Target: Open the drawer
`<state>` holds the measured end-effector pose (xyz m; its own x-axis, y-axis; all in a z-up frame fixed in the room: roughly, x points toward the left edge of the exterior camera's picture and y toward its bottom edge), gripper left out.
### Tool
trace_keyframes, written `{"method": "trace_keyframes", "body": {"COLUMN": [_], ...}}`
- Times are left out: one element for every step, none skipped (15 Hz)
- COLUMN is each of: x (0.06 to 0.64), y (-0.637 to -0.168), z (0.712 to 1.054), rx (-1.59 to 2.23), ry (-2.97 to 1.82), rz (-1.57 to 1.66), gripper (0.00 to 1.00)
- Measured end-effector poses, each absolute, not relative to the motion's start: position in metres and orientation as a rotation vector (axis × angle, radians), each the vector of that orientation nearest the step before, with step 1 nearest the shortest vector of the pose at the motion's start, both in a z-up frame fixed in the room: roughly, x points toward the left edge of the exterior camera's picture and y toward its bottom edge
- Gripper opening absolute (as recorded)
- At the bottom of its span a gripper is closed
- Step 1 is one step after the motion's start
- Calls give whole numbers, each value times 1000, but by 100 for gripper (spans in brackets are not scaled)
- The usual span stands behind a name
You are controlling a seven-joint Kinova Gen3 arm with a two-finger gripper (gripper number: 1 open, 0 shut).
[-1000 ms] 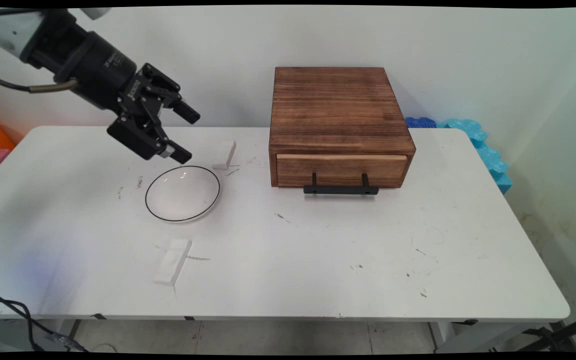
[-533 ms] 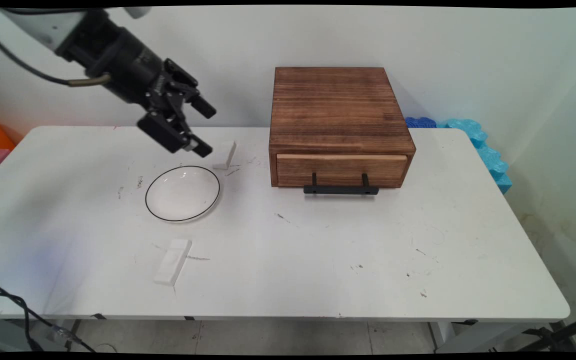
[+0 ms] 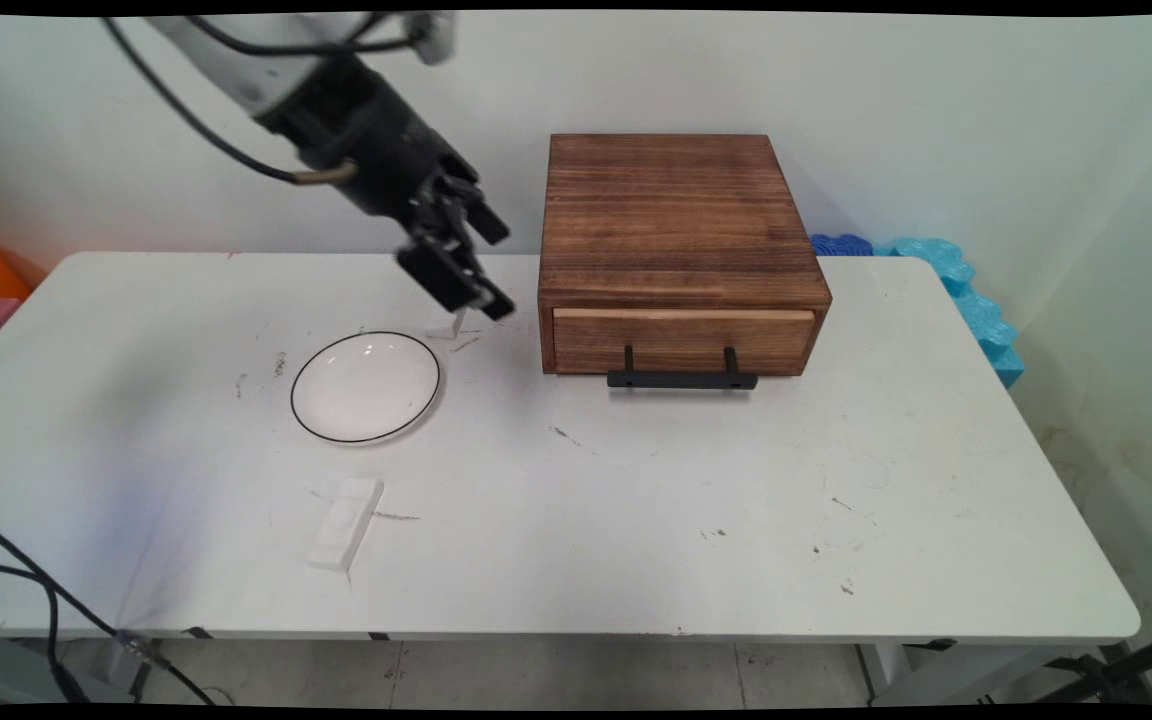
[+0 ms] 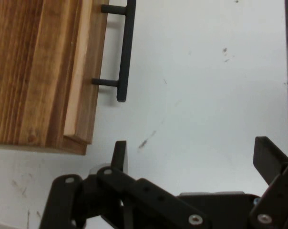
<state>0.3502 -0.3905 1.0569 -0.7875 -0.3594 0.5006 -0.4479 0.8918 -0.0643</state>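
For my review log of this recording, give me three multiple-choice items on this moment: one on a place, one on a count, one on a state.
1. Where does the round white plate with a thin black rim lie?
A. on top of the wooden box
B. on the white table, left of the brown wooden drawer box
C. inside the drawer

2. How many small white rectangular blocks are on the table?
A. two
B. four
C. none

3. How is the black two-finger gripper?
A. shut on the plate
B. shut on a block
C. open, holding nothing

Key: 1 B, the plate rests on the tabletop left of the box. 2 A, one block lies near the front and one shows below the gripper. 3 C, the hand view shows its fingers spread with only table between them.
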Motion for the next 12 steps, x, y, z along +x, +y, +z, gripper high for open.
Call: {"method": "trace_keyframes", "body": {"x": [339, 328, 318, 308, 298, 291, 286, 278, 273, 266, 258, 250], "y": [-396, -401, -406, -411, -416, -420, -423, -427, -430, -434, -440, -446], "z": [1052, 1046, 1041, 1035, 1028, 1022, 1018, 1012, 1007, 1000, 991, 983], "rx": [588, 591, 595, 600, 606, 610, 613, 618, 619, 619, 615, 612], "ry": [-2578, -2588, -2596, -2605, -2615, -2624, -2630, -2639, -2645, -2654, -2664, -2674], "rz": [250, 254, 256, 259, 261, 263, 264, 264, 265, 267, 272, 276], "gripper": [100, 100, 100, 100, 100, 100, 100, 100, 100, 100, 100, 100]}}
